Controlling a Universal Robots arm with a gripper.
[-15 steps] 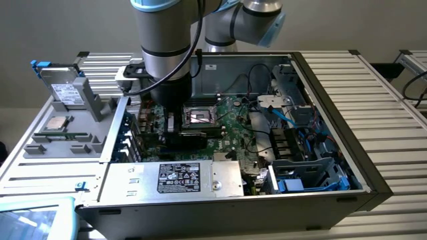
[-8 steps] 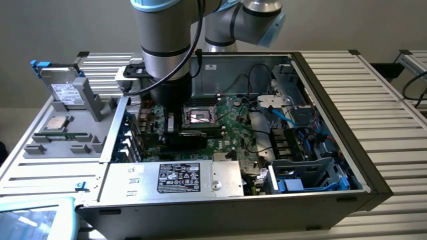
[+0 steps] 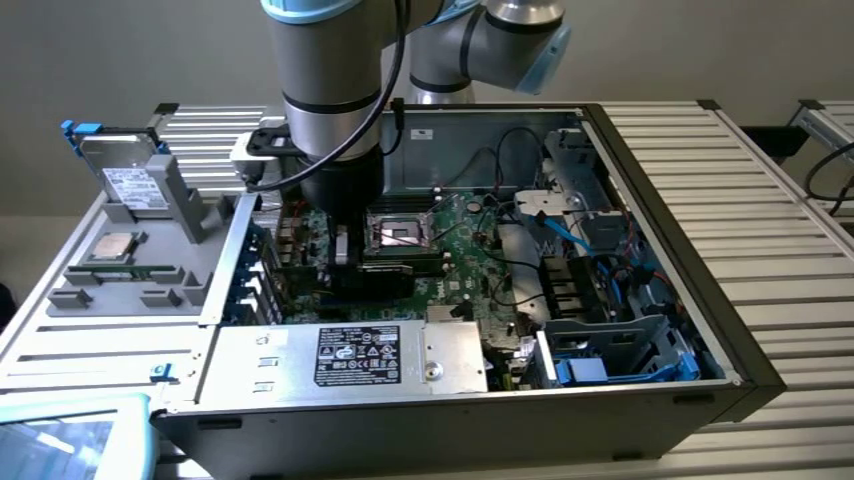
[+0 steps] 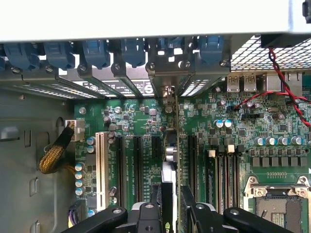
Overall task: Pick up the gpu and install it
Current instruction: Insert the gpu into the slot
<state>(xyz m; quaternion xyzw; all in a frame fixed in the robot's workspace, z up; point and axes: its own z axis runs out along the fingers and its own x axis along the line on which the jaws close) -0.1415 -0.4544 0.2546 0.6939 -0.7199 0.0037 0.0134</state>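
Note:
My gripper (image 3: 342, 248) reaches down into the open computer case (image 3: 667, 200), over the slot area of the green motherboard (image 3: 461, 250) at the exterior view's left. The gpu (image 4: 169, 167) stands edge-on between my two black fingers (image 4: 154, 209), which are shut on it. Its metal bracket (image 4: 166, 90) lies against the case's rear slot openings. The card's lower edge sits in line with the black expansion slots (image 4: 136, 165); whether it is fully seated I cannot tell. From outside, the gpu (image 3: 378, 272) appears as a dark block under the gripper.
A white slot (image 4: 101, 165) and a yellow-sleeved cable (image 4: 53, 155) lie to one side of the card, RAM slots (image 4: 228, 174) and the CPU socket (image 3: 400, 232) to the other. Beside the case, a grey fixture (image 3: 120, 290) holds a hard drive (image 3: 134, 185). The power supply (image 3: 354, 355) sits at the front.

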